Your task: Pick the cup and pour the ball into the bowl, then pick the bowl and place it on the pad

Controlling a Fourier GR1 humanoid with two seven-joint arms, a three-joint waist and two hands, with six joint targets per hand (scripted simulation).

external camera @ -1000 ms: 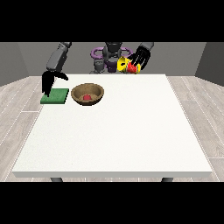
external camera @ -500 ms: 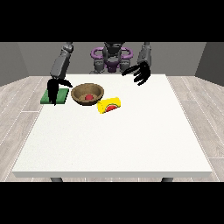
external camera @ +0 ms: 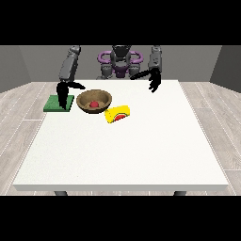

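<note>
The yellow cup point(external camera: 117, 114) lies on its side on the white desk point(external camera: 122, 150), just beside the wooden bowl point(external camera: 94, 100) on the side nearer the camera and toward the view's right; it is bright yellow with a red patch showing on its near face, and whether cup and bowl touch cannot be told. Its long axis runs roughly across the view, tilted a little so the end at the view's right sits slightly farther back; which end is the mouth cannot be told. The bowl is brown, round and upright, and a small red ball point(external camera: 94, 103) rests inside it at the bottom. Just beside the bowl at the view's left lies the flat green pad point(external camera: 59, 103), near the desk's far corner. Over that pad hangs the robot hand at the view's left point(external camera: 62, 90), its black fingers spread and pointing down, thumb reaching toward the bowl, holding nothing. The robot hand at the view's right point(external camera: 153, 80) hovers above the desk's far edge, well apart from the cup, fingers spread and relaxed, also holding nothing. The desk is a large plain white slab on dark legs. Around it runs a pale wood-plank floor, and behind the robot stand grey walls.
</note>
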